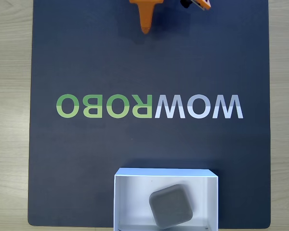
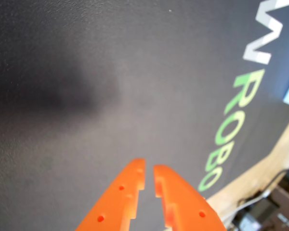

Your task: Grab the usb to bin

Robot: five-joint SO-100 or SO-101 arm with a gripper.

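The usb (image 1: 170,206) is a small grey square block with round corners. In the fixed view it lies flat on the white floor of the bin (image 1: 130,202), turned a little so its corners point at the walls. It sits a bit right of the middle of the bin, near the bottom edge of the picture.

The bin is a white box with thin walls. It rests on a big dark mat (image 1: 86,163) at the bottom middle of the fixed view.

Big letters run across the middle of the mat (image 2: 111,72). They are upside down in the fixed view. They spell WOWROBO (image 1: 149,106), with WOW in white and ROBO in green. In the wrist view, ROBO (image 2: 229,130) runs up the right side.

Light wood table (image 1: 9,115) shows around the mat.

The orange gripper (image 2: 149,169) is at the top edge of the fixed view, far from the bin. In the wrist view its two fingers are almost together, with a thin gap between the tips. They hold nothing.
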